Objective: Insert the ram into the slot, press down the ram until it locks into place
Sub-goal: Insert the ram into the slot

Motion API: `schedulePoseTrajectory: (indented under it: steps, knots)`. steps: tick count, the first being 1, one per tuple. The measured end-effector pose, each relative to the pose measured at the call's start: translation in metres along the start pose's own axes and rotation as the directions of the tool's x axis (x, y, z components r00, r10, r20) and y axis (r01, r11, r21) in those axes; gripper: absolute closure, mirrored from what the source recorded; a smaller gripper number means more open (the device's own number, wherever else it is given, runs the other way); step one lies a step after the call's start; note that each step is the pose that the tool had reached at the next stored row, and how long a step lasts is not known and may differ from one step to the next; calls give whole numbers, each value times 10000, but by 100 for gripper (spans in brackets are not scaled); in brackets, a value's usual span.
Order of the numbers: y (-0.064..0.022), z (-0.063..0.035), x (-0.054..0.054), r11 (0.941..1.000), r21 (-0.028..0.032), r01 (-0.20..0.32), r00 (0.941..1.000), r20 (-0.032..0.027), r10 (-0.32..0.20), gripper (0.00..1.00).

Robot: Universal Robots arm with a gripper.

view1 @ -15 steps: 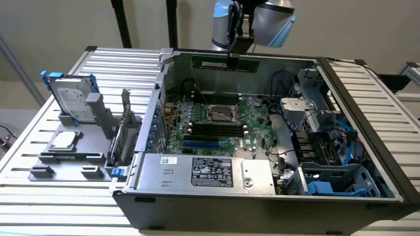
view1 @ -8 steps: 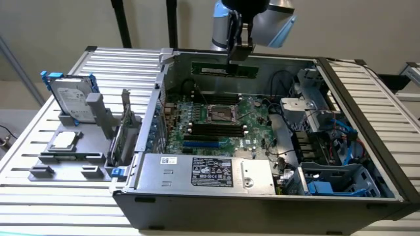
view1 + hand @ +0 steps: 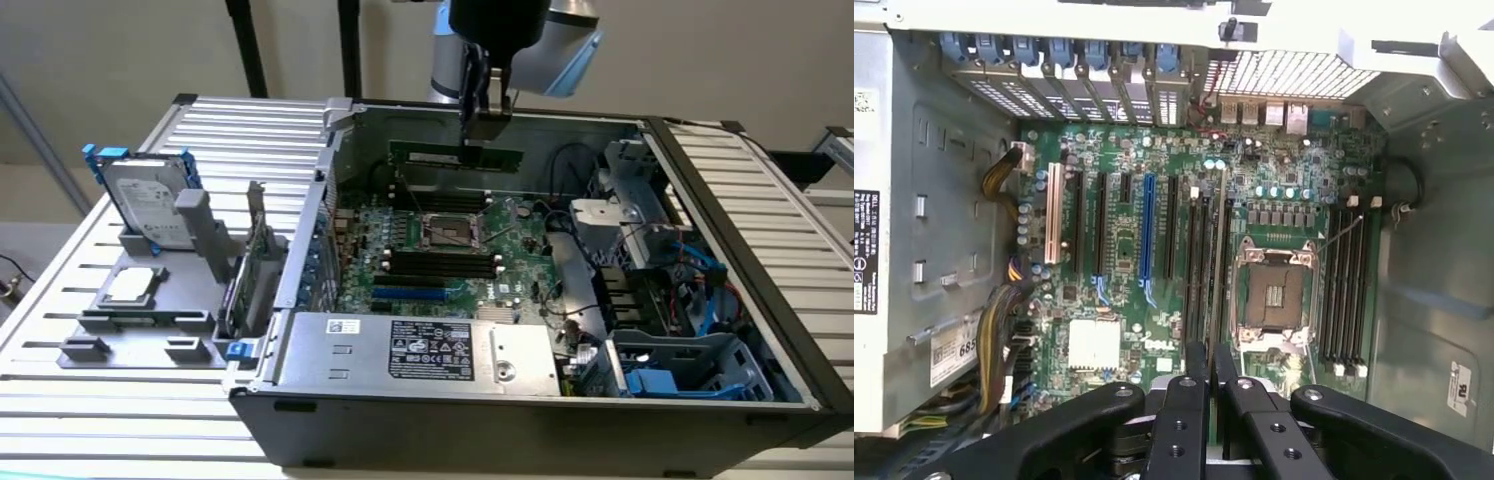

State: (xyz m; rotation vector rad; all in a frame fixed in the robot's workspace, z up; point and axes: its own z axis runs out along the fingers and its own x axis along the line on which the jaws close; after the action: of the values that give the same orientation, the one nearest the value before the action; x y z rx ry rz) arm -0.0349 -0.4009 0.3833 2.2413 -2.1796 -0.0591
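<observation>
The ram [image 3: 454,156] hangs in mid-air inside the open PC case [image 3: 561,425], up toward the far wall and well above the mobo [image 3: 514,225]. It's not in any slot yet. Its long axis runs across, from the exterior view's left to its right, w/ the flat face toward that cam and the contact edge down. Your hand [image 3: 483,135] comes in from above and is pinched narrow on the ram's top edge, approx mid-length, so both stick ends jut out past the fingers.

The slot [image 3: 441,264] belongs to a bank of black slots lying side by side on the board, betw. the metal CPU socket [image 3: 447,232] and the blue slot [image 3: 407,293]. A 2nd bank [image 3: 430,200] sits on the socket's far side. Both banks run the same way as the stick, so ram axis and slot axis look parallel. I'd judge no twist is needed.

What matters: the slot is below the hand and well apart from it. In the wrist view the closed fingers [image 3: 1189,420] line up over the bank just beside the socket, on the blue-slot side. Can't tell which slot of that bank the stick is over, nor how the end latches stand.
</observation>
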Motion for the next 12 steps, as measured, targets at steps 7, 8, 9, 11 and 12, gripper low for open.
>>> schedulePoseTrajectory:
  steps: [7, 8, 9, 11, 12]
  knots:
    - [15, 128, 6, 10000, -1, 61, 10000, -3, -61, 87]
    - [26, 147, 6, 10000, -1, 81, 10000, -3, -81, 87]
    - [40, 165, 6, 9999, -2, 103, 9999, -5, -103, 87]
    - [72, 203, 6, 9999, -3, 165, 9999, -6, -165, 87]
    - [89, 222, 6, 9998, -3, 199, 9998, -7, -199, 87]
